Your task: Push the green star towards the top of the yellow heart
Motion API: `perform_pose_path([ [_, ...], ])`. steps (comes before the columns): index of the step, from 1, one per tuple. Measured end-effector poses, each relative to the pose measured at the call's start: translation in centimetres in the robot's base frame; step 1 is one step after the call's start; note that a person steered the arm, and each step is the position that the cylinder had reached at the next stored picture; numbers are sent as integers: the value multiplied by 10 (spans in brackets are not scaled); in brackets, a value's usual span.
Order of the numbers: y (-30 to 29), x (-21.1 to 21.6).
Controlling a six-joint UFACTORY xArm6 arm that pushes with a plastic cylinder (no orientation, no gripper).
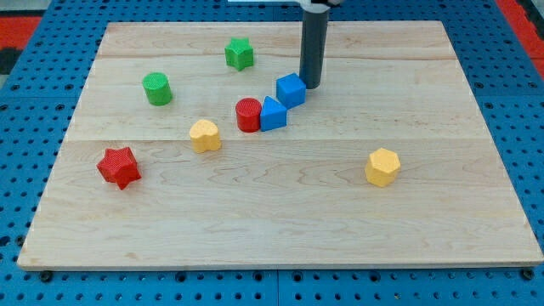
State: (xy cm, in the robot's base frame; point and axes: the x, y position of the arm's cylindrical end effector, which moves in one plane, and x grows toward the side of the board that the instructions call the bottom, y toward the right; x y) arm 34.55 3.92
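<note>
Beside the blue cube (291, 89) rests the rod's tip (311, 87), gripperless; green star (240, 53) unpushed, far from yellow heart (205, 135).

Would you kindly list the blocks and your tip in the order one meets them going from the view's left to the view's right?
red star → green cylinder → yellow heart → green star → red cylinder → blue triangular block → blue cube → my tip → yellow hexagon

My tip (311, 86) rests on the board, the rod standing upright.
</note>
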Motion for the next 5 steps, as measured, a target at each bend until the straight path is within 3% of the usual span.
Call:
perform_pose_path([
  [1,-60,3],
  [2,-32,2],
  [3,-3,-66],
  [4,-38,-113],
  [5,-118,-57],
])
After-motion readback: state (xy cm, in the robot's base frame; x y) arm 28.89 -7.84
